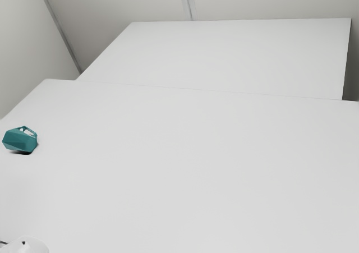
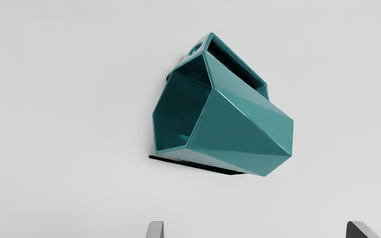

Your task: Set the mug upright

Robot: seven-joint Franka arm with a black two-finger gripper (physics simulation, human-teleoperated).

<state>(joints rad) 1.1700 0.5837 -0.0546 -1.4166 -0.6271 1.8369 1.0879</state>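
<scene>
Since the mug (image 2: 236,129) lies on its side on the table (image 1: 196,163), the jaws stand spread — presumably to leave room for gripping it.
</scene>
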